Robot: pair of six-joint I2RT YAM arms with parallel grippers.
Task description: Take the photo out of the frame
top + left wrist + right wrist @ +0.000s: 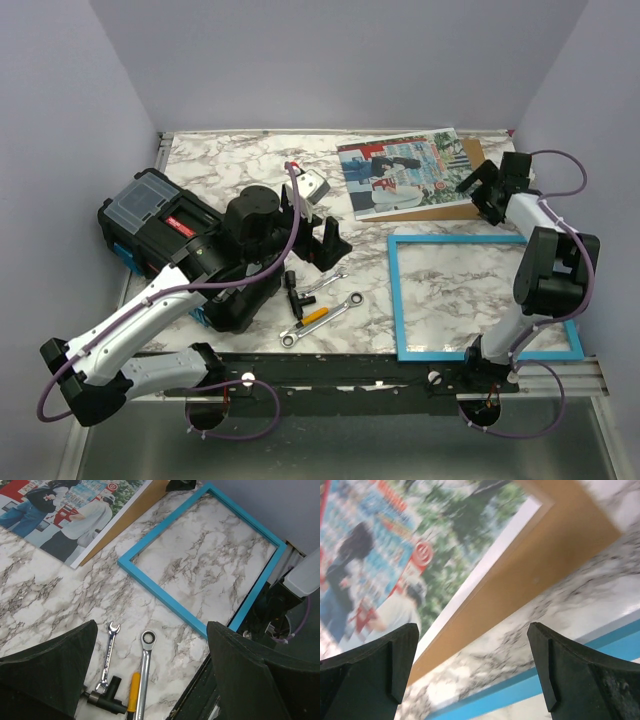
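Note:
The colourful photo lies flat at the back of the marble table, on top of a plain brown backing board. The turquoise frame lies in front of it at the right, with bare marble showing through it. My right gripper is open and empty, just above the board's right end; its wrist view shows the photo, the board and the frame's edge. My left gripper is open and empty over the table's middle; its view shows the frame and the photo.
A black toolbox with a clear-lidded case stands at the left. Loose tools lie near the middle front: a ratchet wrench, a small spanner, a yellow-handled tool and a black T-handle. Walls close in on three sides.

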